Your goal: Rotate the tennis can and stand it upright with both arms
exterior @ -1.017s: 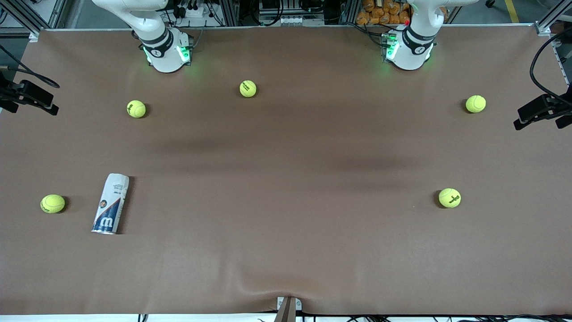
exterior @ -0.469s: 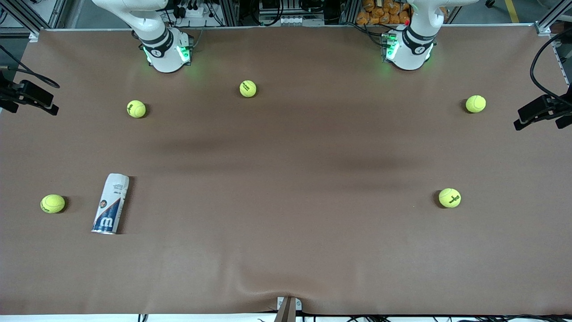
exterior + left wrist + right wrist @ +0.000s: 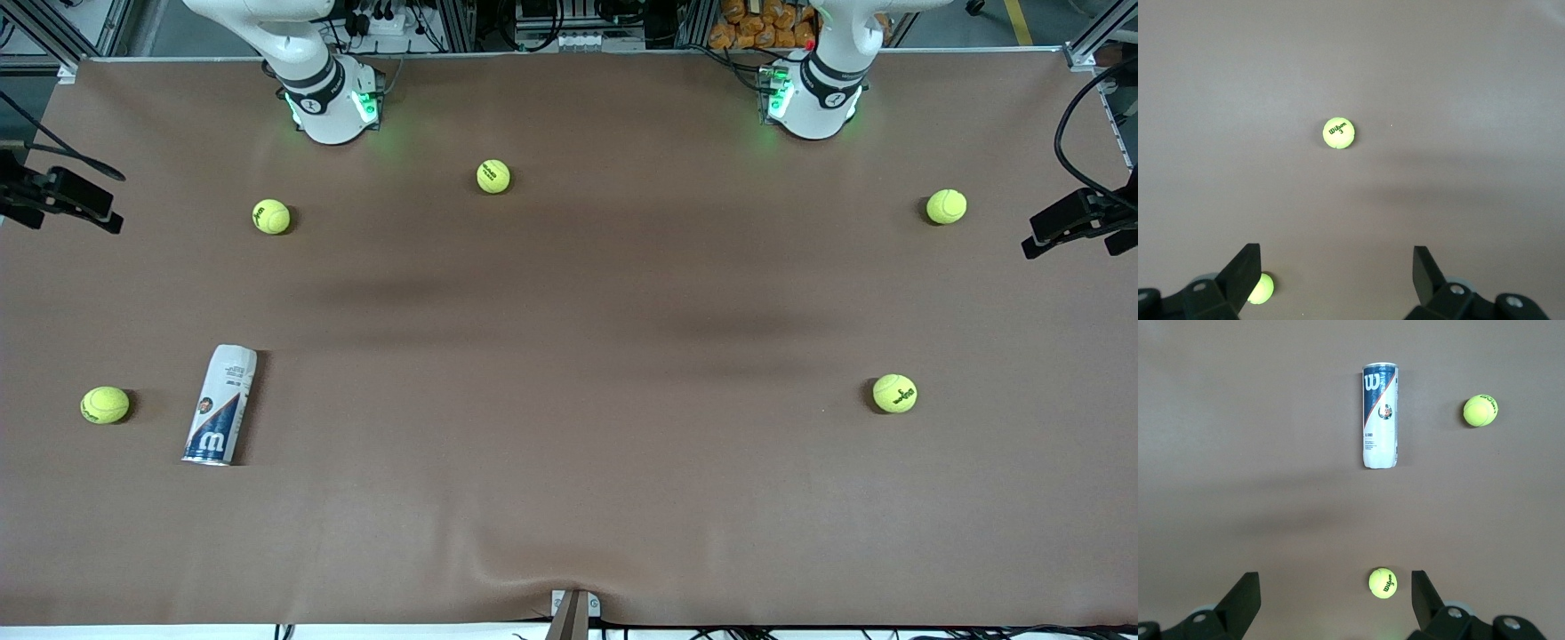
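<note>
While the tennis can (image 3: 220, 405) lies flat about halfway back on the table at the right arm's end, both grippers hang high: left gripper (image 3: 1337, 283) and right gripper (image 3: 1336, 603), fingers spread, holding nothing. Risk: the can rolls when nudged, into the tennis ball (image 3: 105, 404) beside it.

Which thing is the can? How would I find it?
Look at the brown table, toward the right arm's end. There, beside a yellow ball, lies the can. It is the only long tube, white, navy and red with a big W; everything else is round.
</note>
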You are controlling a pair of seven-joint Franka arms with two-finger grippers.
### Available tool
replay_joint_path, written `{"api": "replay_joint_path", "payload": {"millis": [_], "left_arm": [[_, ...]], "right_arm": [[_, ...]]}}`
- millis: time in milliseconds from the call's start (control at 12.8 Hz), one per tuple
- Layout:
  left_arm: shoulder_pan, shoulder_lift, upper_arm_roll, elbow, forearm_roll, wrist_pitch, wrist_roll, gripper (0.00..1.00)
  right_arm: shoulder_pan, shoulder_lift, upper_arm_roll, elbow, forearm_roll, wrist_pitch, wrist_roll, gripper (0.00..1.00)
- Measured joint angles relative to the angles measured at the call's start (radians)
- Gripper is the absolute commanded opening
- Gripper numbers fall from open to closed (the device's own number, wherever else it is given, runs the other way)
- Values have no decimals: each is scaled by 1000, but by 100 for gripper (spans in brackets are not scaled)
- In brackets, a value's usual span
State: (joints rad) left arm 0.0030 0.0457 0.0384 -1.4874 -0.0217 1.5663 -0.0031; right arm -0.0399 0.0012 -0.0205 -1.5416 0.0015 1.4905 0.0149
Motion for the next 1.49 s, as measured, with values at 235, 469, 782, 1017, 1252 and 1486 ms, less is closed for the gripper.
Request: {"api": "replay_joint_path", "payload": {"millis": [235,469,782,1017,1252,1486], "left_arm": [[1,1,1,0,0,-1,0,100],[1,1,1,0,0,-1,0,100],[1,1,1,-1,0,-1,0,100],[2,1,2,-1,0,-1,0,100],[2,1,3,-1,0,-1,0,100],[2,2,3,-2,0,-2,0,100]], "right_arm": [[-1,56,-2,-1,0,66,0,100],[1,110,-1,-1,0,163,0,100],[6,208,-1,-3,0,217,0,100],[-9,303,-7,-4,-1,275,0,100],[-27,399,-9,-6,-1,417,-2,100],[-39,511,-13,-9,-2,545,-65,100]]}}
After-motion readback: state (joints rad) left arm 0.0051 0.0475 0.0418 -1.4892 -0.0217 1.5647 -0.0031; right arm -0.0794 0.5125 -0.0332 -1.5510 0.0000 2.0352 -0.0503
